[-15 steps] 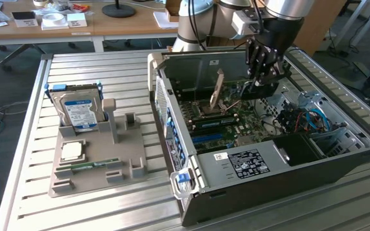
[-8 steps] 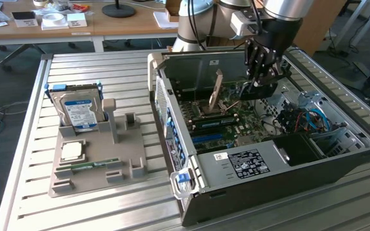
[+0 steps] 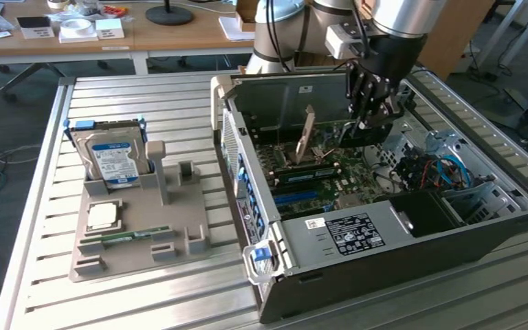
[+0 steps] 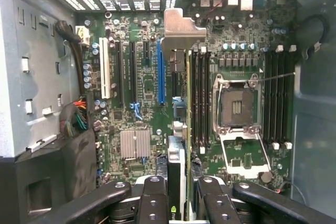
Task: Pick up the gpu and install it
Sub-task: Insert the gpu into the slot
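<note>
**GPU gripped inside case**

The gpu (image 4: 179, 150) (image 3: 308, 137) is grasped edge-on by the claw (image 4: 181, 203) (image 3: 370, 124), held upright over the motherboard (image 4: 142, 103) in the open computer case (image 3: 383, 234), at 2 o'clock in the exterior view. A hard drive (image 3: 115, 161) is stood on the surface (image 3: 154, 295) at 9 o'clock.

Nothing can be read on the hard drive label (image 3: 117, 165) or the case sticker (image 3: 348, 231).
</note>
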